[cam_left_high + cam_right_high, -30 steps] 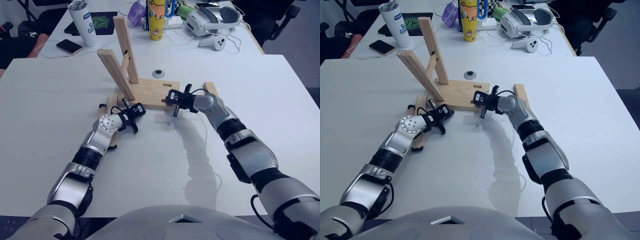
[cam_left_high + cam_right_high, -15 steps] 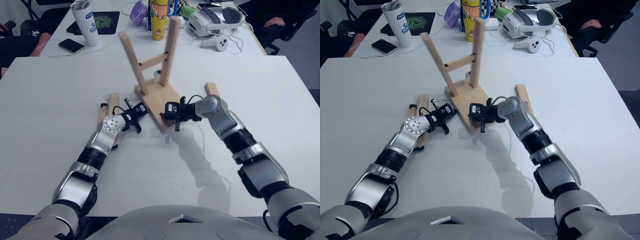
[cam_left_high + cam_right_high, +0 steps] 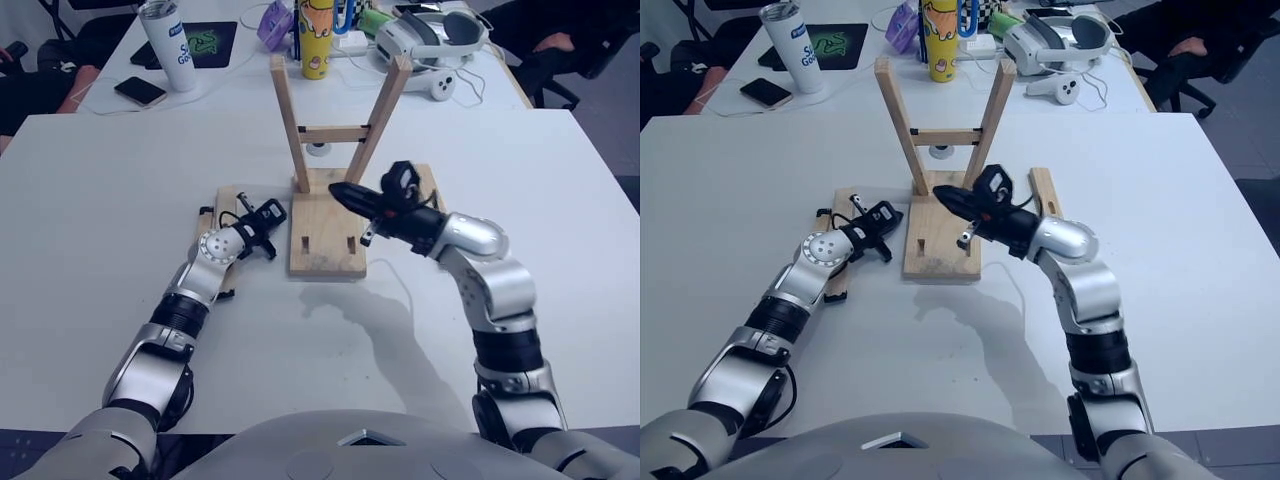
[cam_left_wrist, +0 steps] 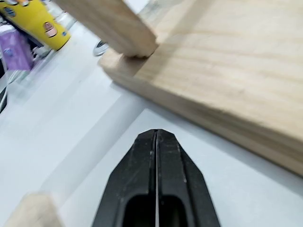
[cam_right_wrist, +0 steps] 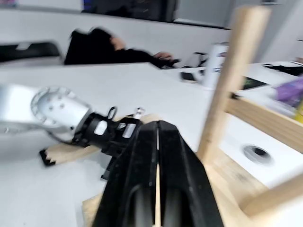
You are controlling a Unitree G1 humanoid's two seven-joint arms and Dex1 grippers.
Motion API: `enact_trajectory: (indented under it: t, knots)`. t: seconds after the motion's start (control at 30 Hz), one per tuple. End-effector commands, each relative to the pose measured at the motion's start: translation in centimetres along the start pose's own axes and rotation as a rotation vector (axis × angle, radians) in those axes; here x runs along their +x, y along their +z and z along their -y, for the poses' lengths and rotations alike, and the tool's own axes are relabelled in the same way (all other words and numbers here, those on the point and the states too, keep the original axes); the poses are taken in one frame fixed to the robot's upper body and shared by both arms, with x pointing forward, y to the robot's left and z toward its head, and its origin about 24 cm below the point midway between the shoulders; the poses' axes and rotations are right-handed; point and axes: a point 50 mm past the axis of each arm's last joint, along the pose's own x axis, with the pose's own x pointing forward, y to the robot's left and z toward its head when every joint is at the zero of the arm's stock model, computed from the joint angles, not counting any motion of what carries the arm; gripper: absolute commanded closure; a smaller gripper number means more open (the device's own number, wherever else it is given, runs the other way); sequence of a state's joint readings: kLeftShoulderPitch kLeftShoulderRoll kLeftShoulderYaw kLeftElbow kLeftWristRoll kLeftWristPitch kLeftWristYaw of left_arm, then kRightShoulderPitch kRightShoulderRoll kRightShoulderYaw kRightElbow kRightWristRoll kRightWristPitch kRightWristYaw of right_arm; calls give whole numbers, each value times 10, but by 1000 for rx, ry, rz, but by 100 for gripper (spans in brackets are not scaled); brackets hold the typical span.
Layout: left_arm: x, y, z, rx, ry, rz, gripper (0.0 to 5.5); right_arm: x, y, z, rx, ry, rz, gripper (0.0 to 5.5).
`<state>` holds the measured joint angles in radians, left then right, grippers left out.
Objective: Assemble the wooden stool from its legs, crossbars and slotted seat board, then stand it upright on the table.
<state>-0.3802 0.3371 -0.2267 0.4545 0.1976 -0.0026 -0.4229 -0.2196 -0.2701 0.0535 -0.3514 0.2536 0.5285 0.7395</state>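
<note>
Two tools, both pressed together, neither pinching anything I can see. L tool point(image 3: 272, 212) sits low over the counter point(image 3: 100, 200), just beside the L edge of the seat board point(image 3: 325, 250), tips pointing at it; can't tell if they touch. My L forearm lies across a loose leg point(image 3: 228, 194) that is flat on the counter. Seat board lies flat mid-counter, w/ slots point(image 3: 303, 241) showing in its near half. R tool point(image 3: 338, 189) hangs over the board's far half, tips in the air on the near side of two upright legs point(image 3: 288, 110). Those legs rise from the board's far end and lean apart toward their tops, w/ a crossbar point(image 3: 335, 133) joining them. Second loose piece point(image 3: 1043, 190) lies just R of the board, partly hidden by my R arm. Farther back: small round black item point(image 3: 318, 150), then phone point(image 3: 138, 92), tumbler point(image 3: 168, 40), yellow bottle point(image 3: 316, 40), headset point(image 3: 430, 35).
</note>
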Motion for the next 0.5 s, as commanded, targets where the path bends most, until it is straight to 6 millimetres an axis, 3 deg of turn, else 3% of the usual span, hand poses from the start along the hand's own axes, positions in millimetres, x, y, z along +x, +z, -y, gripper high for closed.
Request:
enact_trajectory:
  t: [0.03,0.1,0.23,0.33,0.4,0.5]
  knots:
    - [-47,27,-36,-211,380,314,526,-17,-36,8,107,-240,-105,550]
    - [-76,34,-48,-257,531,393,495,-23,-48,11,154,-356,-113,550]
    - [-110,5,-64,-459,658,253,443,-25,-67,8,301,-441,-177,550]
    - [-108,-13,-57,-523,538,127,402,-31,-72,18,153,-596,-250,550]
    - [-95,-26,-41,-673,401,48,380,-34,-72,28,222,-677,-182,550]
    - [-86,-32,-37,-762,340,19,338,-38,-67,44,312,-753,-80,550]
